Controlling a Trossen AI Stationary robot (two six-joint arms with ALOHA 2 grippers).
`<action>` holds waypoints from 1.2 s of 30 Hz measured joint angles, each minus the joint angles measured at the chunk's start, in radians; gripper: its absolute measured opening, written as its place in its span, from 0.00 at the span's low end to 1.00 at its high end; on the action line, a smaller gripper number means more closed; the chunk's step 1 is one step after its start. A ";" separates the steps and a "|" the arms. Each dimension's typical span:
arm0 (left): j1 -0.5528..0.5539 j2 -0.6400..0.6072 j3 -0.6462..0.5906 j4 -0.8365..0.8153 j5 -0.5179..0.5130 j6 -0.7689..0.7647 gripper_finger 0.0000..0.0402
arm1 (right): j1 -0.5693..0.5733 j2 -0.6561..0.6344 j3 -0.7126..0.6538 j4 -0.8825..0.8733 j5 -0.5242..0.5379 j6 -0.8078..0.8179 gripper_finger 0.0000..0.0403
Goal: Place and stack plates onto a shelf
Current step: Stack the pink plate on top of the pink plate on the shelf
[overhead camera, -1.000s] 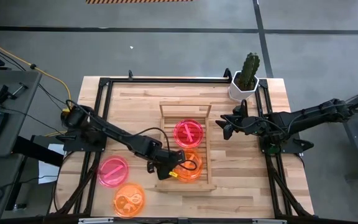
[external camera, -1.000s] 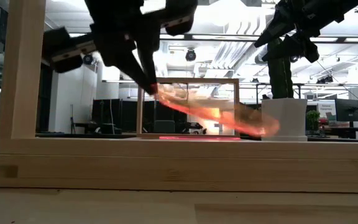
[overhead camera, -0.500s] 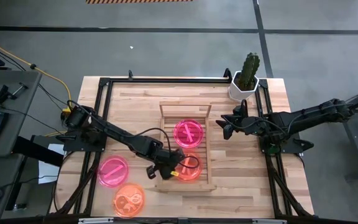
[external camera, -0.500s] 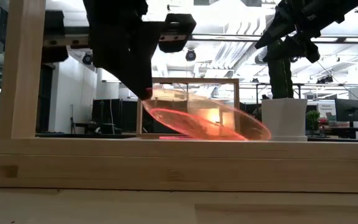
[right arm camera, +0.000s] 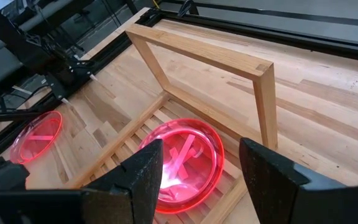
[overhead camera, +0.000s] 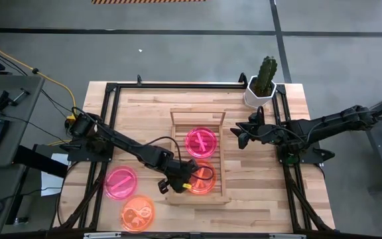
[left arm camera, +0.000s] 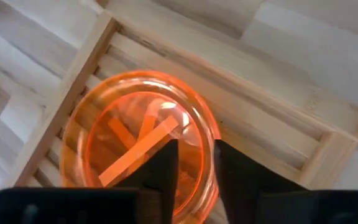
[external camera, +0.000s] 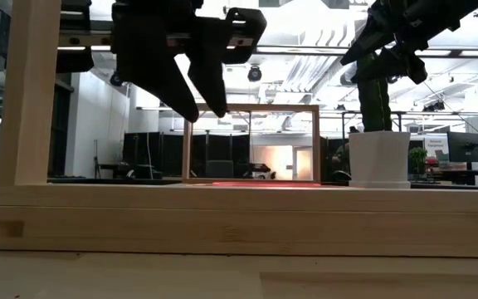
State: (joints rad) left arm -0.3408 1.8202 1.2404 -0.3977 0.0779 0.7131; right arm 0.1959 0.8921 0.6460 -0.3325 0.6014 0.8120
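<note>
Hovering over the near end of the shelf (overhead camera: 196, 194), the left gripper (overhead camera: 180, 180) has its fingers parted and empty above the orange plate (left arm camera: 143, 140) lying flat on the slats. It should lift straight up to avoid nudging that plate. The right gripper (overhead camera: 239, 135), open and empty, waits right of the shelf.

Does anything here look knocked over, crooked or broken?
Nothing stands out. An orange plate and a pink plate lie flat on the shelf, two more plates wait on the table, and the left claw hangs open above the orange one.
</note>
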 joint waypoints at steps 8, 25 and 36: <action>0.003 -0.020 0.030 -0.156 -0.190 -0.114 0.41 | 0.000 0.000 0.000 0.000 0.000 0.000 0.48; 0.191 -0.619 -0.412 0.200 -0.116 -1.010 0.41 | 0.000 0.000 0.000 -0.001 0.000 0.026 0.48; 0.175 -0.787 -0.528 0.110 -0.222 -1.123 0.41 | 0.000 0.001 0.000 -0.002 0.000 0.021 0.48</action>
State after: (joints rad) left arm -0.1660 1.0331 0.7127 -0.2873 -0.1441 -0.4103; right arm 0.1959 0.8928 0.6460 -0.3340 0.6014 0.8329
